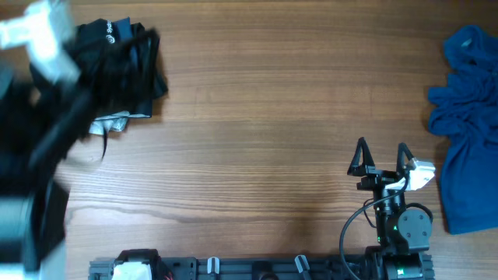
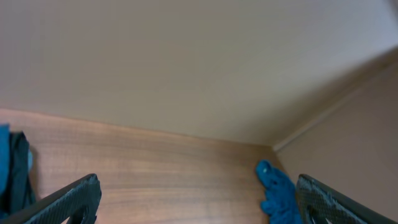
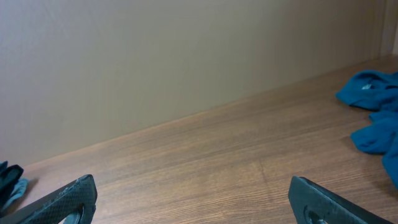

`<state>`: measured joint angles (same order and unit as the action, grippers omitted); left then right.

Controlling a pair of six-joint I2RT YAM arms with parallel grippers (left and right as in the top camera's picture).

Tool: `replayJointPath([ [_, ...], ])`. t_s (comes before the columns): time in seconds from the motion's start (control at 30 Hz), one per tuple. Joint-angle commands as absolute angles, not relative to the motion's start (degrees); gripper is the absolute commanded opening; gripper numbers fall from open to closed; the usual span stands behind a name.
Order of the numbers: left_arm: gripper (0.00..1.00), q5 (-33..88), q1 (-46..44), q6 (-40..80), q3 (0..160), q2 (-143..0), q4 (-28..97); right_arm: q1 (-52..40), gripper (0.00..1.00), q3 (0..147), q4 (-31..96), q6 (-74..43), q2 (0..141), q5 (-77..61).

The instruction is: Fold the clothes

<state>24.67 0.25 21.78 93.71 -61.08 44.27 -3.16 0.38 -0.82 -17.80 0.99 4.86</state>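
Black shirt [image 1: 128, 66] lies folded at the table's [image 1: 257, 117] far left corner, with the blurred left arm [image 1: 54, 132] over it. Blue clothes [image 1: 471, 132] are heaped at the right edge. Left gripper [image 2: 198, 186]: jaws apart, empty. Right gripper [image 1: 381, 148], near the front edge: jaws apart, empty.

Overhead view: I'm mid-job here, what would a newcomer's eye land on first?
A rumpled blue heap of clothes fills the right edge of the table. A folded black shirt sits at the far left, partly hidden by the blurred left arm. The right claw stands open and empty near the front, closer to the blue heap.
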Motion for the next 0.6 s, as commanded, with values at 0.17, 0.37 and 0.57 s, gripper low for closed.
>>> replayJointPath([
  [0.17, 1.00, 20.1, -0.2, 21.5, 76.2, -38.1, 51.7, -2.9, 1.00, 0.3, -1.0, -18.3, 0.6, 5.8],
  [0.37, 1.00, 16.0, -0.2, 21.5, 46.0, -22.3, 38.0, -2.9, 1.00, 0.3, -1.0, -18.3, 0.6, 5.8],
  [0.57, 1.00, 11.8, -0.1, 21.5, 24.0, -15.9, 16.0, -2.9, 1.00, 0.3, -1.0, -18.4, 0.6, 5.8],
])
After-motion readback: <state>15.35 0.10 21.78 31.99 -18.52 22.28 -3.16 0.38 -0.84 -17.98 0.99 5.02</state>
